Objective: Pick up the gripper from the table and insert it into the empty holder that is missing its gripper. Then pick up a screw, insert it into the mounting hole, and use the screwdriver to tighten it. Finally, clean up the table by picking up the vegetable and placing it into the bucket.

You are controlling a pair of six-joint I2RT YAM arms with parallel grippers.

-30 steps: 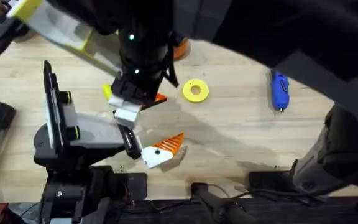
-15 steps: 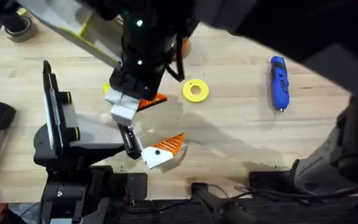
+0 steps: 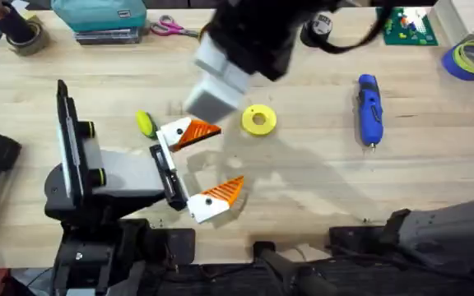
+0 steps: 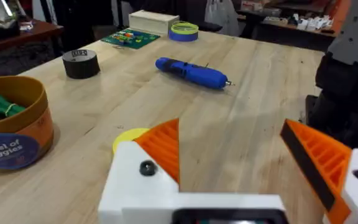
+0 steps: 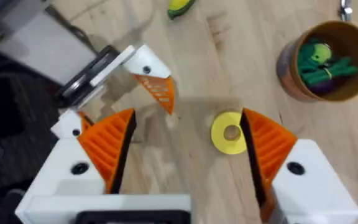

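Fingers of the right gripper spread empty over the yellow ring; left gripper likewise open; screwdriver lies well apart on bare surface

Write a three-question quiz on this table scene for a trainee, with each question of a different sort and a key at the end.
1. Fill in: the items inside the bucket are ____ in colour.
2. True or false: a tool is gripping the electric screwdriver.
3. Where is the vegetable? A: in the bucket. B: on the table. C: between a tool's fingers.

Key: 1 green. 2 false, it lies on the table. 3 B.
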